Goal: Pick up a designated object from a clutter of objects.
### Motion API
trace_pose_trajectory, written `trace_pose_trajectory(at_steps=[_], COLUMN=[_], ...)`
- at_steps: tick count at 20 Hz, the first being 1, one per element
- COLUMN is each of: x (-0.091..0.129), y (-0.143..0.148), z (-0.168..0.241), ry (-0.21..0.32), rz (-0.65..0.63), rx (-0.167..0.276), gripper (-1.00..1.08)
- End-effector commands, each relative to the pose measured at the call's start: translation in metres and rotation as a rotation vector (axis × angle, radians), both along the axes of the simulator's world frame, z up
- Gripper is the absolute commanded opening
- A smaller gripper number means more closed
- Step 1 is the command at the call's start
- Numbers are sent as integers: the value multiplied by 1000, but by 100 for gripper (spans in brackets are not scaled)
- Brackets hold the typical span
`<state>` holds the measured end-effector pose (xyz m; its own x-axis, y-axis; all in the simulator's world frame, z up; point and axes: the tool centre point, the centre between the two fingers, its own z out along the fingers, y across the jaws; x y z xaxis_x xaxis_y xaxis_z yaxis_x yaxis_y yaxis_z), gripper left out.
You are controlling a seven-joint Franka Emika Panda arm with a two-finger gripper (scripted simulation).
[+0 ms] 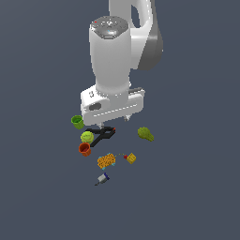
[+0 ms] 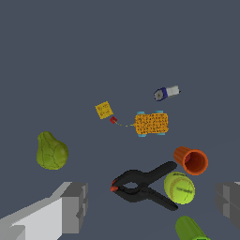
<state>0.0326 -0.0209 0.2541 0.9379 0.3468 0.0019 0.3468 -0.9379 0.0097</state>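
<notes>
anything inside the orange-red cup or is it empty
The orange-red cup stands upright, and the wrist view shows only bare orange wall through its mouth. The deepest part by its base is shadowed, so something small there cannot be excluded.

Flat, even simulator light (no cast shadows), slightly soft renders

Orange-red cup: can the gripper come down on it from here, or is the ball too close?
Probably yes. The orange-red cup is uncovered, and the gripper hangs open above; the yellow-green ball alongside leaves little finger room.
</notes>
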Motion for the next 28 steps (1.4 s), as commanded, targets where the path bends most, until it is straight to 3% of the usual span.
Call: trace_pose_trajectory(at_steps=[1, 14, 28], x=[4, 16, 12], y=[-12, -76, -137], z=[-13, -82, -149], ry=[1, 3, 6], rz=[42, 253, 448], rx=[2, 9, 8], gripper=[100, 100, 100])
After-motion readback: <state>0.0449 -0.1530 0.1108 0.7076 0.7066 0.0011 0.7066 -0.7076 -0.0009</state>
